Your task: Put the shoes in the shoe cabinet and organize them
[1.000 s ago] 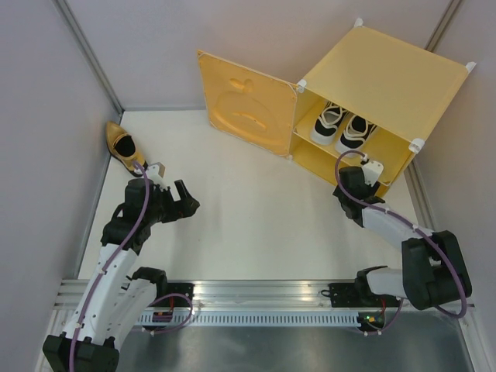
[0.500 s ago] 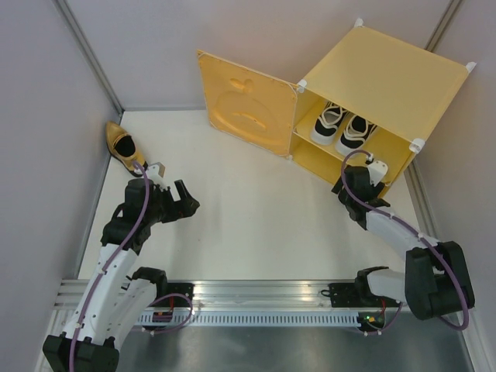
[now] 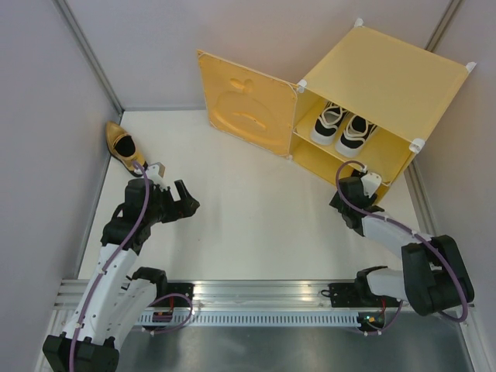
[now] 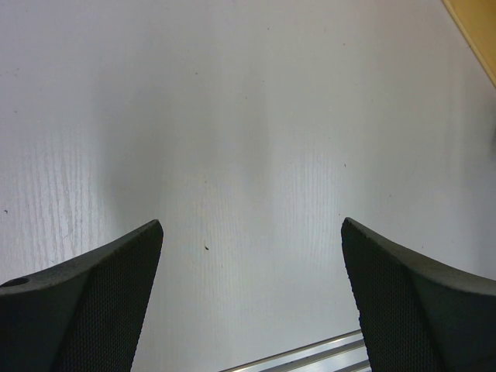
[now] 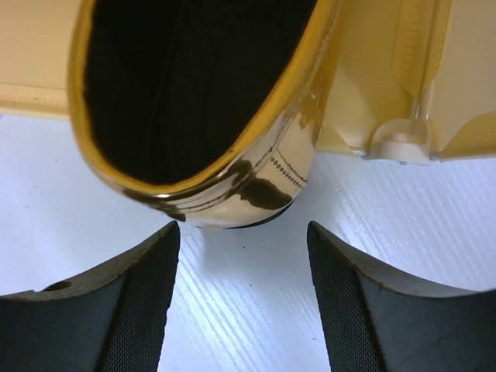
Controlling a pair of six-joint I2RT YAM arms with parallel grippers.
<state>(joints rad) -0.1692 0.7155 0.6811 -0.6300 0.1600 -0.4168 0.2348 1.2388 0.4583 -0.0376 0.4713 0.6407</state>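
**Item 1: gold loafer (image 5: pixel 209 101).** It lies straight ahead of my right jaws. The long axis runs directly away from me, with the heel toward me and the toe end out of sight up ahead. The black inside faces up. The heel sits on the white tabletop (image 5: pixel 232 310) just beyond my fingertips, in line with the gap between them. The forepart reaches over the lower front edge of the shoe cabinet (image 5: pixel 31 46). A white corner connector (image 5: pixel 399 143) is ahead and to the right.

**Right jaws.** Spread wider than the heel and released, gripping nothing. I cannot tell whether the tips touch the heel.

**Item 2: second gold loafer (image 3: pixel 124 146).** It is on the tabletop behind and left of my left jaws, beside that wrist. It lies on a diagonal, with the pointed toe away toward the far left corner.

**Left jaws.** Spread wide and empty, with both fingers (image 4: pixel 85 302) over bare tabletop.

**Item 3: white sneakers (image 3: pixel 342 128).** They sit side by side on the inner shelf, above and beyond my right jaws, long axes running front to back.

**Item 4: door (image 3: pixel 244 105).** It is swung open, between my two sets of jaws and farther back.
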